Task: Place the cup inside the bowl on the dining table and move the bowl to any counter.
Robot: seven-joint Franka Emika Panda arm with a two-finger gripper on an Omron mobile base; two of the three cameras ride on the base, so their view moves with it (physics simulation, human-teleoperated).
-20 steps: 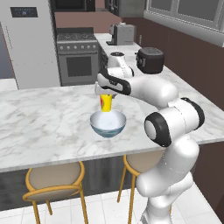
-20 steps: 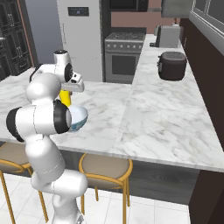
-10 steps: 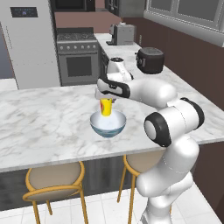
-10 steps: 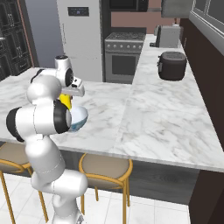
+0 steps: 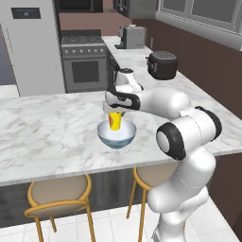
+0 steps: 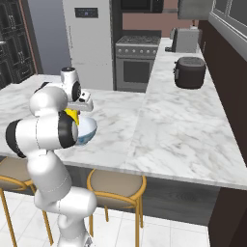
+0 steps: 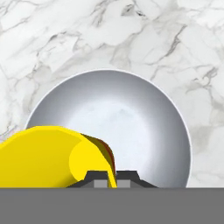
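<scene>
Cup (image 5: 114, 121) clamped in the closed gripper (image 5: 115, 115), lower end inside the bowl (image 5: 116, 136) on the dining table (image 5: 52, 127).

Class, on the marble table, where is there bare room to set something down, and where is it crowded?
Bare marble lies left of the bowl toward the fridge side, and right of it toward the black cooker. It is crowded at the bowl itself, where the tool holds the cup over it.
</scene>
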